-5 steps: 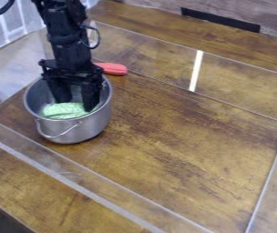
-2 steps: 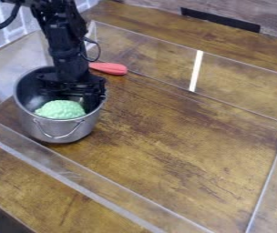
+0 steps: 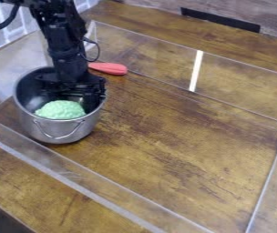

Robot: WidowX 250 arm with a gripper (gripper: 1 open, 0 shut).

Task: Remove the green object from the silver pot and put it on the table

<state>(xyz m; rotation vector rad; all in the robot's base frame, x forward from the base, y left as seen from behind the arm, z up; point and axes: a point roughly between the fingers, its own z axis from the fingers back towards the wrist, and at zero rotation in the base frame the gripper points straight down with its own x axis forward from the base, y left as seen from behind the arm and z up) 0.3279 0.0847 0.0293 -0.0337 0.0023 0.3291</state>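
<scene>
Green object [image 3: 62,109] inside silver pot [image 3: 32,89]

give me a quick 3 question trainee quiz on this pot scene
1. True or false: the green object lies inside the silver pot.
2. The small red object lies: A) in the pot, B) on the table behind the pot, C) in the gripper.
3. Fill in: the gripper reaches into the pot from ____.

Key: 1 true; 2 B; 3 above.
</scene>
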